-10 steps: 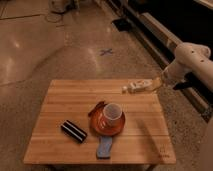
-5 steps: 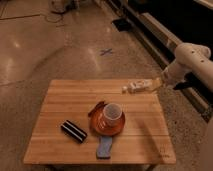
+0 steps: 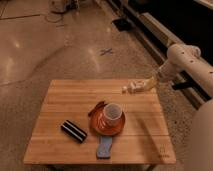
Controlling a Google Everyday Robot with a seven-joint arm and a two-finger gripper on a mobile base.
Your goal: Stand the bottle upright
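Note:
The bottle [image 3: 133,87] lies on its side at the table's far right edge, its white cap pointing left. My gripper [image 3: 149,83] overlaps the bottle's right end in the picture, at the tip of the white arm [image 3: 182,56] that comes in from the right. Its fingers stand open. I cannot tell whether they touch the bottle.
On the wooden table [image 3: 55,107], a translucent cup [image 3: 112,114] stands on an orange plate [image 3: 102,126] near the middle. A black block [image 3: 73,131] lies front left and a blue object [image 3: 105,147] at the front edge. A dark shelf unit [image 3: 165,25] runs along the right.

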